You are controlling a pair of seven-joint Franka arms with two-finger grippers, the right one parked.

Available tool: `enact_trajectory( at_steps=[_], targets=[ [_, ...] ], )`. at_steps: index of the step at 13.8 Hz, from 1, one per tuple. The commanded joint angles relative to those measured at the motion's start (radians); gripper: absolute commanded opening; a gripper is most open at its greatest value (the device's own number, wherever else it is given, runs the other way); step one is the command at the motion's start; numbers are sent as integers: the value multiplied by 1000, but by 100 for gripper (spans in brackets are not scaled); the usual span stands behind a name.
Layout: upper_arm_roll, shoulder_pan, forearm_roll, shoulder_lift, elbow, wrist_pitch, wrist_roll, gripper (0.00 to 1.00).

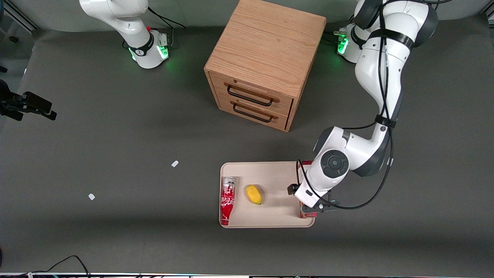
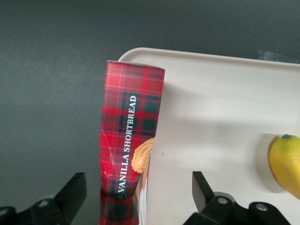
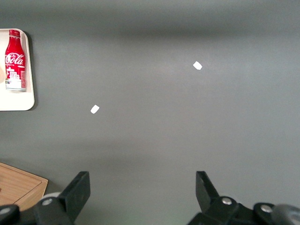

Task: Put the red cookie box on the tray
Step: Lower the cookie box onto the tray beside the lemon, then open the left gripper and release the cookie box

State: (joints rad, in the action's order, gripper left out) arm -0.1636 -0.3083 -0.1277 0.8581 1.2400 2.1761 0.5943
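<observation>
The red cookie box (image 2: 129, 140), tartan-patterned with "VANILLA SHORTBREAD" in white and a cookie picture, lies along the edge of the beige tray (image 2: 225, 93) that is toward the working arm's end. My gripper (image 2: 138, 187) is straight above it and open, one black finger on each side with a gap between each finger and the carton. In the front view the wrist covers most of the box; only red slivers (image 1: 307, 163) show at the tray's (image 1: 278, 173) edge, under the gripper (image 1: 310, 205).
On the tray also lie a yellow lemon (image 1: 254, 194) and a red soda bottle (image 1: 227, 200) at the parked arm's end. A wooden two-drawer cabinet (image 1: 266, 58) stands farther from the front camera. Two white scraps (image 1: 175, 163) (image 1: 91, 196) lie on the grey table.
</observation>
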Motion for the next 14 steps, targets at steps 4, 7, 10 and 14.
enact_trajectory(
  at_steps=[4,7,10,14],
  targets=[
    [15,3,48,-71,-10,-30,19,100],
    [15,53,97,-190,22,-111,-20,100],
    [15,122,181,-330,62,-260,-157,100],
    [18,240,191,-574,260,-338,-318,100]
  ],
)
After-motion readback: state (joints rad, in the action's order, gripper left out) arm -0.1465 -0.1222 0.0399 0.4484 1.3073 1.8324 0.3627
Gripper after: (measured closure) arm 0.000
